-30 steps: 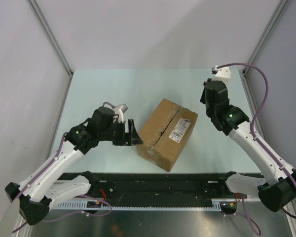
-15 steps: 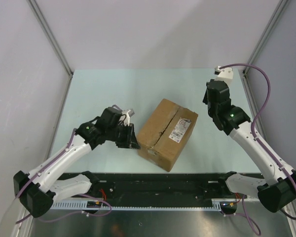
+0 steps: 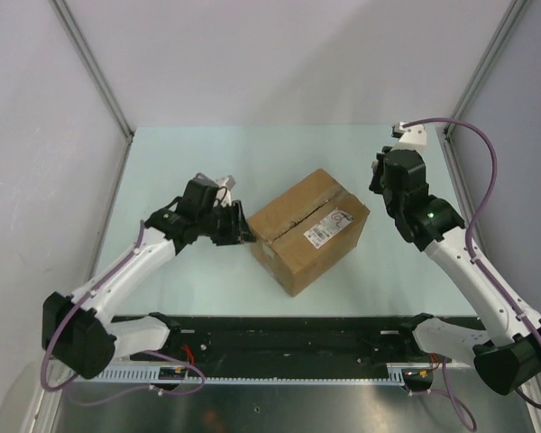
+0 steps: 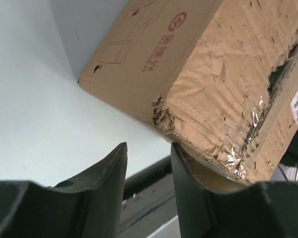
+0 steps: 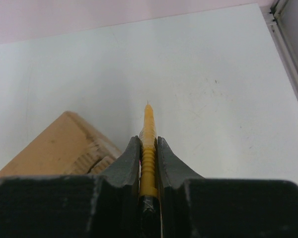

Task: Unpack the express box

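— Cardboard first: the express box [image 3: 308, 230] is sitting near the middle of the table [image 3: 162, 162], flaps shut, seam looking ragged. Which step is running?
— Opening it, I judge. The left claw [image 4: 148, 148] is standing part open, gripping nothing, one finger against the box's nine o'clock corner. The right claw [image 5: 148, 141] is hovering around its two o'clock, clamping a yellow utility knife [image 5: 148, 121].
— Next?
— Steadying the box, then drawing the knife shallowly along the seam.

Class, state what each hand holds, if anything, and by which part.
Right hand clamps the yellow knife by its ribbed body. Left hand holds nothing; it is open beside the express box.
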